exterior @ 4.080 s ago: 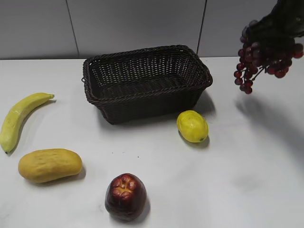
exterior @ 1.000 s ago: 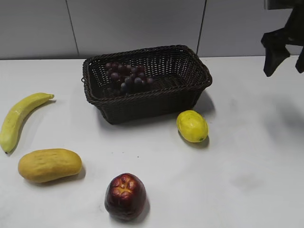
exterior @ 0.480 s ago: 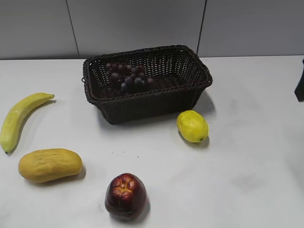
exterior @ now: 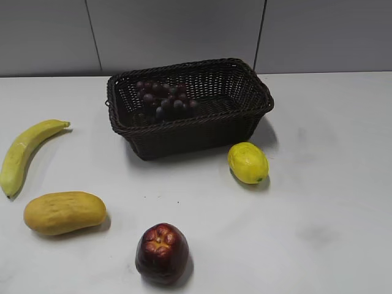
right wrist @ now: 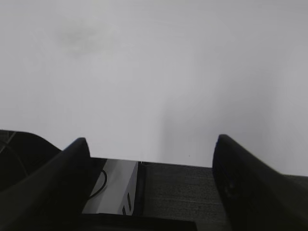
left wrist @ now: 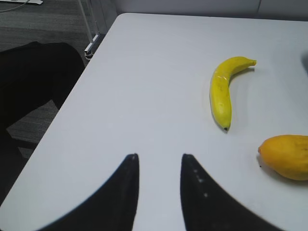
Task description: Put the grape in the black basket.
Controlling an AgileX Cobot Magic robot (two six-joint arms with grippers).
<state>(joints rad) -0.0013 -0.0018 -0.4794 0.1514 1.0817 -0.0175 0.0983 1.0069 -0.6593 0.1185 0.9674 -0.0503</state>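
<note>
The grape [exterior: 164, 98], a dark red-purple bunch, lies inside the black basket [exterior: 245, 86] toward its left side. The basket stands at the back middle of the white table. Neither gripper shows in the exterior view. In the left wrist view my left gripper [left wrist: 160, 156] is open and empty over the table's left part. In the right wrist view my right gripper [right wrist: 152, 139] is wide open and empty, above the table's edge with dark floor below.
A banana [exterior: 24, 153] lies at the far left and also shows in the left wrist view [left wrist: 222, 91]. A mango [exterior: 64, 212] lies in front of it, seen too in the left wrist view [left wrist: 286, 156]. A lemon [exterior: 248, 162] and a dark red apple [exterior: 162, 252] lie in front of the basket.
The right arm carried the grape from the upper right into the basket, let it go, then withdrew to the right and left the exterior view.
</note>
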